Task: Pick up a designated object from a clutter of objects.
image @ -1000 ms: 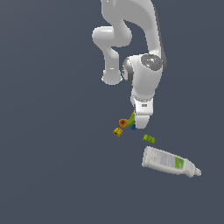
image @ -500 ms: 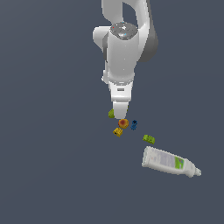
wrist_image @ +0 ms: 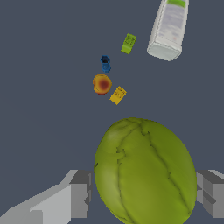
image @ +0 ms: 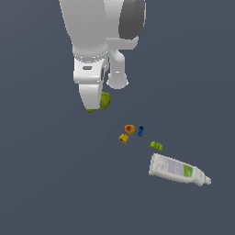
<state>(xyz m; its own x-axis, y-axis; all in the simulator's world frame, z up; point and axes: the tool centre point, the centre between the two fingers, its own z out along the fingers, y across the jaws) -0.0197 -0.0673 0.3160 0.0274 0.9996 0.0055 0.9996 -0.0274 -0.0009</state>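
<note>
Your gripper (wrist_image: 142,197) clamps the lime-green lump (wrist_image: 145,171) between its fingers (wrist_image: 78,192), lifted well clear of the clutter; orange piece (wrist_image: 101,84), yellow block (wrist_image: 117,95), blue piece (wrist_image: 105,63), green brick (wrist_image: 128,43) and white bottle (wrist_image: 169,29) lie below.

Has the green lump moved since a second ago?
Yes. The lump, held by the gripper, has shifted toward the exterior view's left and up, away from the bottle.

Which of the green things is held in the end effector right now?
The smooth lime-green rounded lump, clamped between the end effector fingers. The small flat green brick and green-labelled white bottle lie apart on the floor.
</note>
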